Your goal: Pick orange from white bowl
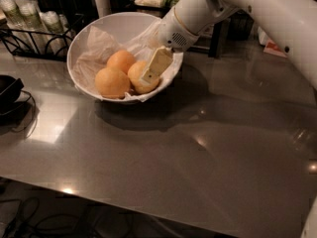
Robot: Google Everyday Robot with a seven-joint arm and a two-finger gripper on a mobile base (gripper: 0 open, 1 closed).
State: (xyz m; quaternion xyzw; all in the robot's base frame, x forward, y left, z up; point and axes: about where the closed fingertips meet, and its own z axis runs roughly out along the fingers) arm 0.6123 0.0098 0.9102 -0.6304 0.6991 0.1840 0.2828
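Gripper (150, 75) first: it sits inside the white bowl (79, 43), its cream tip lying across the front of the orange (137, 78), and the arm (247, 9) runs away from it toward one o'clock. I cannot tell whether the gripper is open, closed or gripping the fruit.

Nearest is the glossy grey table (198, 172), with light glinting off it. At nine o'clock a black object (7, 90) lies at the table's left edge.

Farther back stands the bowl, lined with crumpled white paper (96, 38). The orange, palest of the three, lies at the bowl's five o'clock, touching the rim-side paper. One deeper orange fruit (112, 82) is just beside it at seven o'clock, and the other (121, 61) lies near the bowl's middle.

Beyond, at ten o'clock, a black wire rack (34, 36) holds pale jars (12, 11).
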